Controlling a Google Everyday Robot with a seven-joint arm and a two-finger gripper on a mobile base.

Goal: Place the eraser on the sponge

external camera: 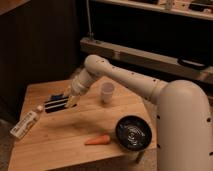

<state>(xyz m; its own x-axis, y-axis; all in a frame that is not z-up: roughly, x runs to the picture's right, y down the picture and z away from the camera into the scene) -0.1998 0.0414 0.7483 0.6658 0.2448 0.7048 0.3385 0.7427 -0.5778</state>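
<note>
1. Dim room with dark panels at the back; a grey rail [150, 56] runs across behind a pale wooden table [60, 150] that fills the lower left.
2. From the bulky white body [186, 132] at the right, the arm [130, 79] reaches left over the table, bends at a rounded joint above the far edge and slopes down toward the left side.
3. At its tip the gripper [71, 100] sits over the left part of the table, left of the cup, its fingers clenched on the right end of the eraser [55, 104].
4. That eraser, black with white stripes, lies roughly level and points left from the gripper; it looks raised off the wood, though I cannot tell by how much.
5. Just beyond its far edge the blue sponge [57, 95] peeks out, mostly hidden by the eraser and gripper – whether the two touch I cannot tell.
6. Nearer and further left, a white tube [25, 125] lies at a slant by the table's left edge, apart from the eraser.
7. A pale cup [107, 92] stands upright near the table's middle, right of the gripper and under the arm.
8. On the near right sit a black bowl [132, 133] and, just left of it, an orange carrot [97, 140] lying flat – both well apart from the eraser.
</note>
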